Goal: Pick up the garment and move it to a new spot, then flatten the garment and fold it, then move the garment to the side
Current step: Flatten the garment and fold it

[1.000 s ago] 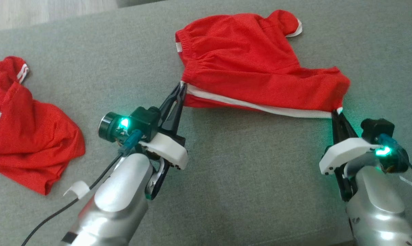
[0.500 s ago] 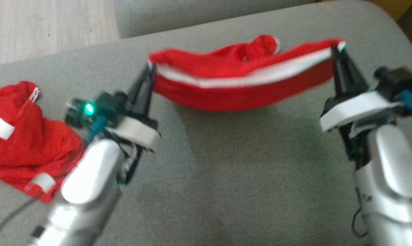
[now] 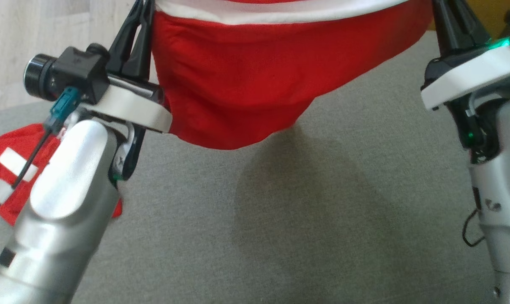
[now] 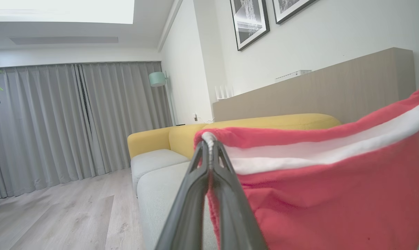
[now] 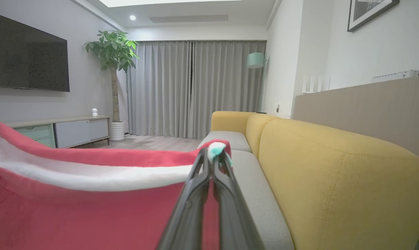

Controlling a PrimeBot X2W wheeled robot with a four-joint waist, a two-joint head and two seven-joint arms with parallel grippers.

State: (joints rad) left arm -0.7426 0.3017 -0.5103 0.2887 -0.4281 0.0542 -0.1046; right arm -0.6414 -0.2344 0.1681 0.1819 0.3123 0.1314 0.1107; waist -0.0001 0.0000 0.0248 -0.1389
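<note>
Red garment (image 3: 238, 84) now hangs in the air between the two arms, where a second ago it lay spread on the grey cushion (image 3: 322, 219) with the fingers at its near corners; we have raised it, and its lower edge sags in a curve clear of the seat, casting a soft shadow below. We hold it at both ends of its white band (image 3: 280, 14): the left gripper (image 4: 208, 156) is pinched tight on one corner, the right gripper (image 5: 212, 163) is clamped on the other, and the band sags in a shallow curve between them. We judge the pick-up done and the carry to a new spot under way; flattening and folding are yet to come.

Much is cut off: the head view trims the top of the cloth and both sets of fingertips, so we read the grips from the wrist views. We cannot tell whether each pinch takes one layer or two, nor how the far side hangs. A second red garment (image 3: 9, 169) lies on the cushion to our left, largely hidden behind the left forearm (image 3: 64, 190).
</note>
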